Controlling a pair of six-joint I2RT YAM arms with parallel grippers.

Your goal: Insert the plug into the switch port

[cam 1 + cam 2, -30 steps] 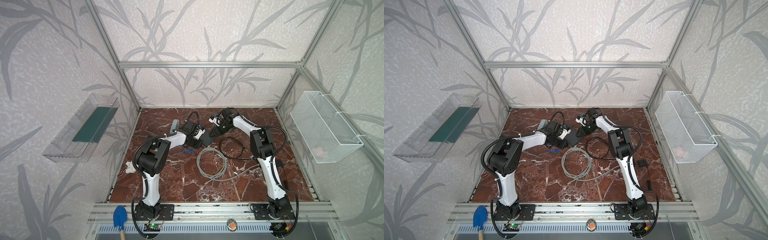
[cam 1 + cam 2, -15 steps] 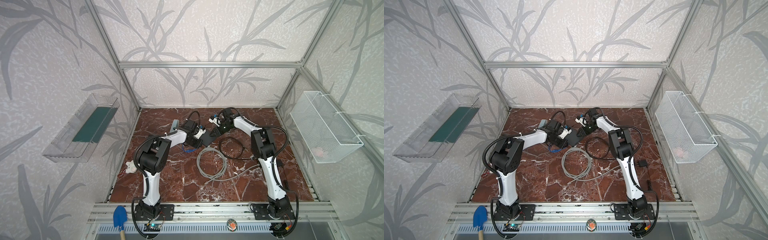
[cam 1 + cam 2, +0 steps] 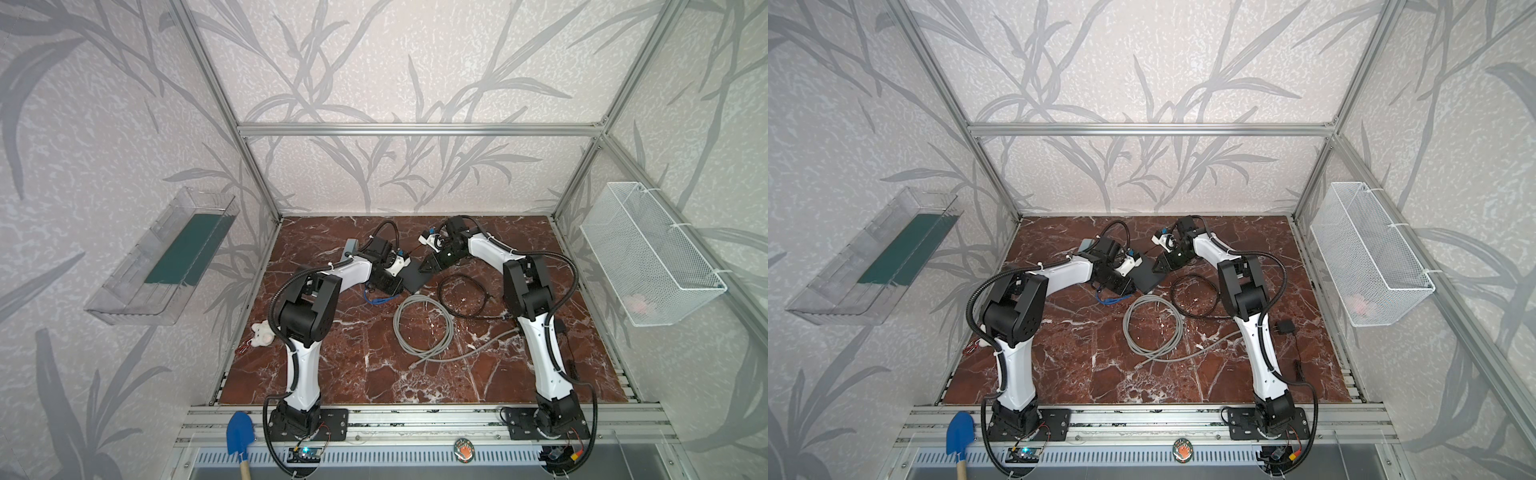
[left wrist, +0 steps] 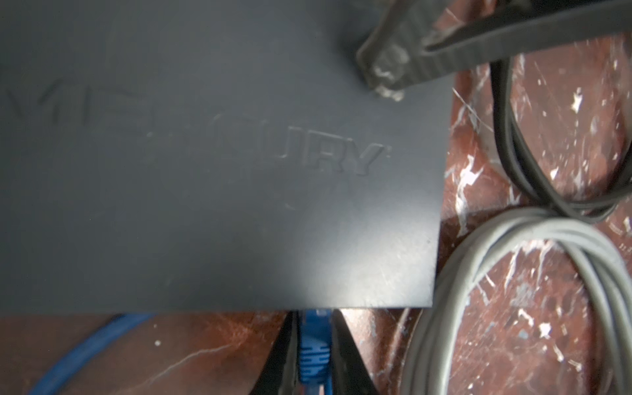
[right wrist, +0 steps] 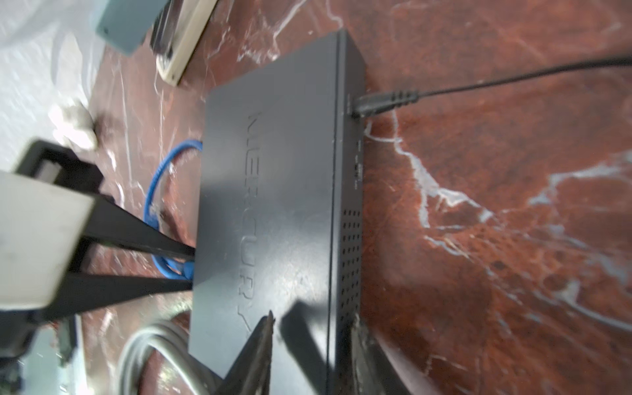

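The switch (image 3: 413, 277) (image 3: 1148, 277) is a flat dark grey box lying on the marble floor. It fills the left wrist view (image 4: 222, 171) and also shows in the right wrist view (image 5: 273, 205). My left gripper (image 4: 313, 318) (image 5: 191, 270) is shut on the blue plug (image 4: 313, 352), and the plug's front end disappears under the switch's edge. The port itself is hidden. My right gripper (image 5: 313, 318) (image 3: 424, 266) stands open astride a corner of the switch, with one finger (image 4: 386, 68) on top and the other against the perforated side.
The blue cable (image 3: 380, 300) (image 5: 160, 178) loops beside the switch. A black power plug (image 5: 383, 102) sits in the switch's side. A grey cable coil (image 3: 422, 322) and a black cable loop (image 3: 465, 297) lie nearby. A white toy (image 3: 262, 334) rests at the floor's left edge.
The left arm has shifted very slightly at the switch's edge. The right arm and the switch stay where they were.
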